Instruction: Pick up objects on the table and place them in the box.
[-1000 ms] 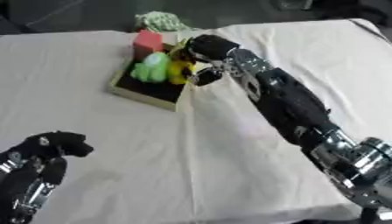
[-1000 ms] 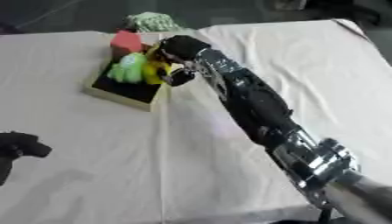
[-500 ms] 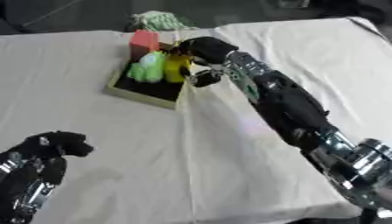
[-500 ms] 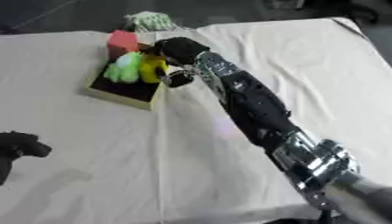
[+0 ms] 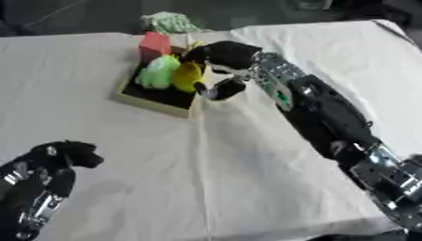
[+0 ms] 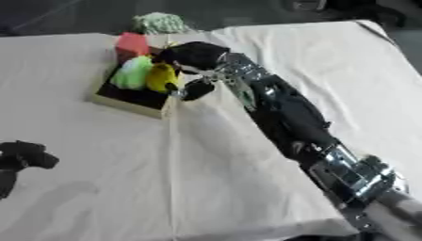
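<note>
On the table (image 5: 247, 155), the box (image 5: 157, 101) sits toward the far left, several objects inside. The right hand (image 5: 223, 56) reaches over the box's right edge. The left hand (image 5: 58, 160) hovers near the lower left corner.

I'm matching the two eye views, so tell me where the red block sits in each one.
Left eye view: the red block stands upper left of centre, at the far end of the box.
Right eye view: it sits further left, near the top.
Shared landmark: the yellow object in the box, just left of the right hand.
</note>
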Controlling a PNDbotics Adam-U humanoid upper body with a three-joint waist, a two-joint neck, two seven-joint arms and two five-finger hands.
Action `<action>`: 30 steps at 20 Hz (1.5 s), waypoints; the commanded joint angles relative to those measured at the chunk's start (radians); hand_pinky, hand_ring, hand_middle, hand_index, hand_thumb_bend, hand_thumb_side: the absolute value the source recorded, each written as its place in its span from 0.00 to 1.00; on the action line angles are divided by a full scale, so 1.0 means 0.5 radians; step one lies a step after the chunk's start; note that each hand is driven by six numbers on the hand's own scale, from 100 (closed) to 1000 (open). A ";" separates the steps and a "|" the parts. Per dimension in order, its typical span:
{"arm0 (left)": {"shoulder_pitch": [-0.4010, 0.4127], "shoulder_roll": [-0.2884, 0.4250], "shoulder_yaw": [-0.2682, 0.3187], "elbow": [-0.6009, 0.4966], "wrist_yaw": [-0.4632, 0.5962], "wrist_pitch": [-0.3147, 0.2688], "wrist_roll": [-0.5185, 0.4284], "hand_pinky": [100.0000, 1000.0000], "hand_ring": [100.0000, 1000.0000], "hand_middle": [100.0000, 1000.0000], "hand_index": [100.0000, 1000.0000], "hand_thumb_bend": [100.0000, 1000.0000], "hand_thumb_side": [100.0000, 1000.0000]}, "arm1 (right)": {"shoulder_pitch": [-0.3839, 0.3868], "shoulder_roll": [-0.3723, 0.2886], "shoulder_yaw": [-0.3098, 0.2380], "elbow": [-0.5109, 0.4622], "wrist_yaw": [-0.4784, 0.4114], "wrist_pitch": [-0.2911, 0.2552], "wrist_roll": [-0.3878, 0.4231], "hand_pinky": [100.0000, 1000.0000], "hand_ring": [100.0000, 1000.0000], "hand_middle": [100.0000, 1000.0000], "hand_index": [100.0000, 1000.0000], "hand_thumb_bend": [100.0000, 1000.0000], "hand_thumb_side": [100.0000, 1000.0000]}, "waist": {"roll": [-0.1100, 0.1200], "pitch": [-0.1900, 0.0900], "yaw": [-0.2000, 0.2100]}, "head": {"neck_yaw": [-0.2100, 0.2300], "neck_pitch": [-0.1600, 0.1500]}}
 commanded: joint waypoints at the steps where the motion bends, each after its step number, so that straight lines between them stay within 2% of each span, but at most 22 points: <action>1: -0.011 0.027 0.009 -0.043 -0.006 0.001 0.009 0.73 0.70 0.59 0.79 0.00 0.60 | 0.015 -0.089 -0.041 -0.206 -0.117 -0.023 0.005 0.68 0.79 0.86 0.96 0.00 0.29 | -0.001 -0.034 -0.010 | 0.015 -0.020; 2: -0.011 0.027 0.009 -0.043 -0.005 0.001 0.009 0.73 0.70 0.59 0.79 0.00 0.60 | 0.045 -0.097 -0.054 -0.257 -0.148 -0.024 -0.017 0.67 0.77 0.84 0.95 0.00 0.19 | -0.001 -0.035 -0.015 | 0.021 -0.023; 4: -0.007 0.031 0.012 -0.043 -0.007 0.003 0.011 0.73 0.70 0.59 0.79 0.00 0.61 | 0.122 -0.109 -0.094 -0.355 -0.209 -0.034 -0.071 0.65 0.76 0.81 0.93 0.00 0.11 | -0.006 -0.036 -0.024 | 0.031 -0.026; 5: -0.004 0.033 0.014 -0.043 -0.009 0.004 0.013 0.73 0.70 0.59 0.79 0.00 0.61 | 0.165 -0.112 -0.121 -0.405 -0.239 -0.037 -0.101 0.64 0.75 0.80 0.92 0.00 0.11 | -0.009 -0.037 -0.028 | 0.036 -0.027; 7: -0.002 0.035 0.018 -0.043 -0.012 0.008 0.018 0.73 0.70 0.59 0.79 0.00 0.61 | 0.262 -0.103 -0.181 -0.508 -0.303 -0.029 -0.164 0.62 0.72 0.76 0.90 0.00 0.13 | -0.018 -0.040 -0.042 | 0.052 -0.026; 10: -0.003 0.034 0.025 -0.043 -0.013 0.016 0.025 0.73 0.70 0.59 0.79 0.00 0.61 | 0.412 -0.035 -0.276 -0.661 -0.397 0.000 -0.257 0.58 0.66 0.69 0.86 0.00 0.22 | -0.031 -0.038 -0.062 | 0.085 -0.039; 13: -0.001 0.036 0.023 -0.043 -0.013 0.019 0.028 0.73 0.70 0.59 0.79 0.00 0.61 | 0.559 -0.033 -0.278 -0.814 -0.491 0.042 -0.352 0.58 0.66 0.69 0.86 0.00 0.22 | -0.036 -0.042 -0.061 | 0.090 -0.039; 14: -0.003 0.034 0.027 -0.043 -0.011 0.019 0.031 0.72 0.70 0.58 0.78 0.00 0.61 | 0.593 -0.037 -0.276 -0.862 -0.521 0.064 -0.381 0.52 0.60 0.61 0.79 0.00 0.40 | -0.038 -0.036 -0.065 | 0.109 -0.046; 18: -0.025 0.020 0.051 -0.043 -0.012 0.039 0.090 0.72 0.69 0.58 0.78 0.00 0.61 | 0.766 0.101 -0.359 -1.050 -0.636 0.172 -0.496 0.51 0.60 0.60 0.78 0.00 0.44 | -0.044 0.004 -0.115 | 0.240 -0.104; 21: -0.027 0.024 0.049 -0.043 -0.004 0.048 0.139 0.72 0.69 0.58 0.78 0.00 0.61 | 0.904 0.237 -0.291 -1.181 -0.722 0.257 -0.582 0.51 0.59 0.60 0.78 0.00 0.45 | -0.037 0.009 -0.139 | 0.316 -0.101; 25: -0.020 0.028 0.028 -0.043 0.017 0.065 0.183 0.71 0.69 0.58 0.78 0.00 0.61 | 1.096 0.400 -0.185 -1.316 -0.839 0.358 -0.685 0.50 0.59 0.59 0.78 0.00 0.45 | -0.028 0.003 -0.159 | 0.365 -0.088; 30: -0.011 0.025 0.001 -0.043 0.045 0.074 0.212 0.72 0.70 0.59 0.78 0.00 0.61 | 1.332 0.391 -0.124 -1.503 -0.985 0.387 -0.635 0.50 0.58 0.59 0.78 0.00 0.42 | -0.012 -0.007 -0.166 | 0.400 -0.060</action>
